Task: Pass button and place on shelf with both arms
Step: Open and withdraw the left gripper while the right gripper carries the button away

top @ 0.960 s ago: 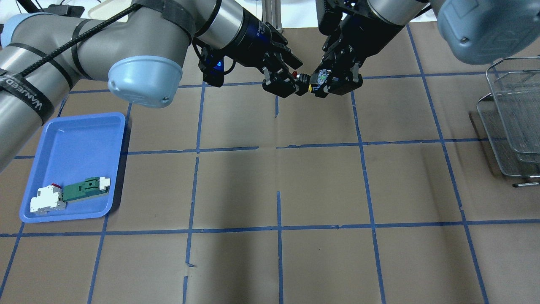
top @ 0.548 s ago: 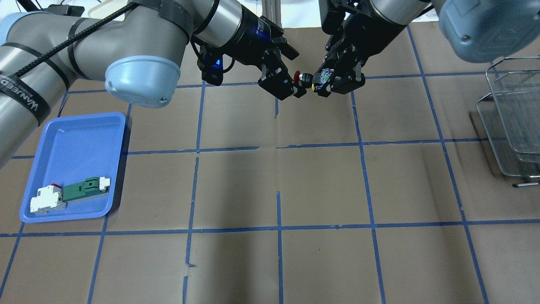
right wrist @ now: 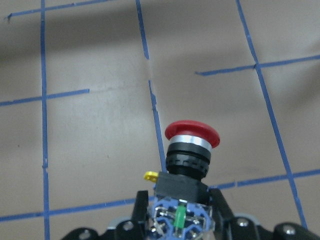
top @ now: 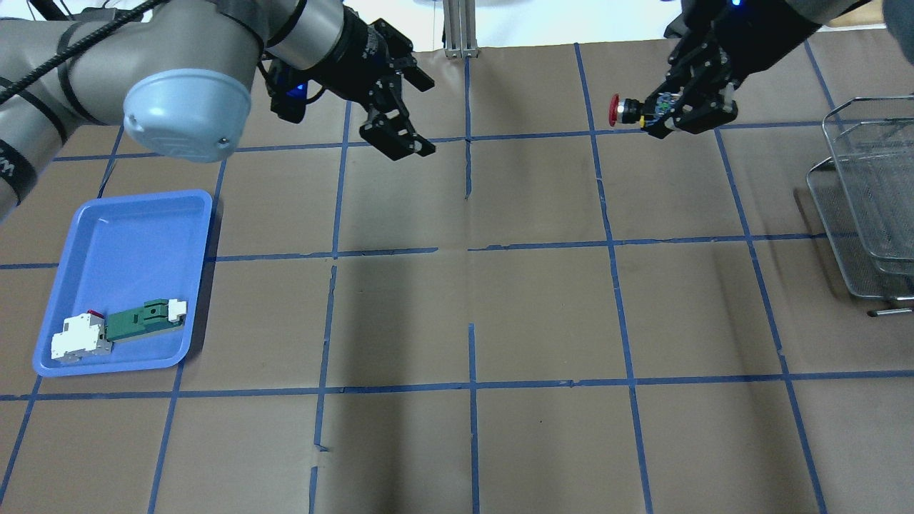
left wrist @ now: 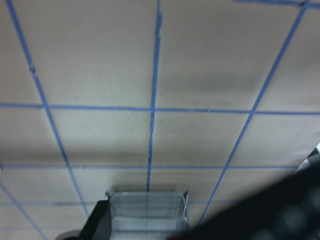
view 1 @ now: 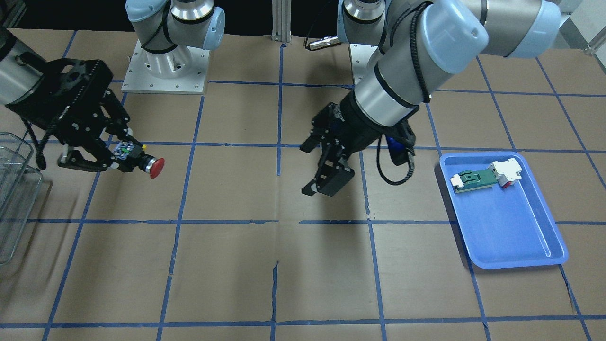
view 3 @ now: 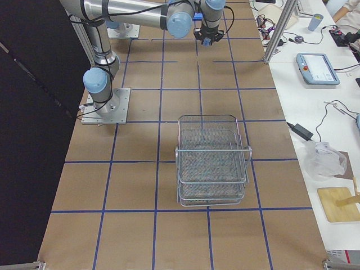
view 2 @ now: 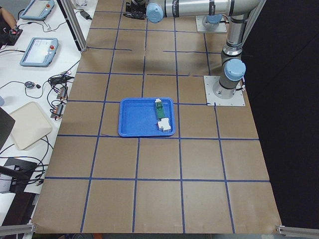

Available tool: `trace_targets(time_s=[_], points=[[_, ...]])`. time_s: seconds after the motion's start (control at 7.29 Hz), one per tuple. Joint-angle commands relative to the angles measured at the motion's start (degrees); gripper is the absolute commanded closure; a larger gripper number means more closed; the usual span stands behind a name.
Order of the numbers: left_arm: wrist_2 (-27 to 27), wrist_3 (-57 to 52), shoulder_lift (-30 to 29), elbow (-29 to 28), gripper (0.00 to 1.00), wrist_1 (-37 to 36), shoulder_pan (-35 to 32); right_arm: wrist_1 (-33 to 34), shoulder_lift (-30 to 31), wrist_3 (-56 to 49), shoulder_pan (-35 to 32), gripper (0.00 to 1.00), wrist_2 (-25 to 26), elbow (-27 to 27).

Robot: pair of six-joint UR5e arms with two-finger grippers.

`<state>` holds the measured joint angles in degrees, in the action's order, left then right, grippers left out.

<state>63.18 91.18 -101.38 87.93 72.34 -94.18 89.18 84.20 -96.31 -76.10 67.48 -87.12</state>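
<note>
**Handover, after release.** The right gripper [top: 663,118] is clamping the button [top: 627,108] by its contact block, in the air above the table [top: 543,314], with the red cap pointing toward the left gripper [top: 400,140]. The left gripper is hanging well apart from the button, fingers spread, gripping nothing. The shelf [top: 864,200] is standing at the table's right edge, beyond the right gripper. Two parts [top: 118,330] are lying in the tray [top: 121,235].

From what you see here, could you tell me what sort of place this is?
Probably a robotics lab: a brown paper-covered table gridded with blue tape, a silver-grey tubular left arm and right arm bolted to it, and a grey teach pendant on a white side bench.
</note>
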Motion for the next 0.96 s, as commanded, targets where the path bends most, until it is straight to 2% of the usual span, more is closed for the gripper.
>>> trace_targets(time_s=[0.0, 0.14, 0.27, 0.41, 0.69, 0.82], points=[[7.64, -23.48, 1.18, -0.48, 0.0, 11.45, 8.79, -0.24, -0.35, -16.69, 9.26, 0.81, 6.57, -0.15], [15.66, -36.73, 2.49, -0.92, 0.0, 14.98, 12.49, -0.14, -0.96, -20.81, 14.96, 0.81, 6.78, -0.24], [25.14, -46.96, 3.63, -0.66, 0.0, 17.46, 13.4, 1.42, -3.06, -24.16, 20.24, 0.81, 6.79, -0.24], [30.72, -57.76, 5.47, -1.09, 0.0, 20.87, 13.58, 6.75, -6.56, -32.2, 24.03, 0.81, 7.13, 0.02], [30.86, -70.81, 10.39, -0.58, 0.0, 22.57, 12.79, 7.85, -11.23, -35.94, 30.29, 0.81, 8.45, 0.55], [30.69, -75.66, 12.85, 0.3, 0.0, 22.75, 12.53, 9.25, -12.82, -37.1, 30.92, 0.8, 8.54, 0.55]])
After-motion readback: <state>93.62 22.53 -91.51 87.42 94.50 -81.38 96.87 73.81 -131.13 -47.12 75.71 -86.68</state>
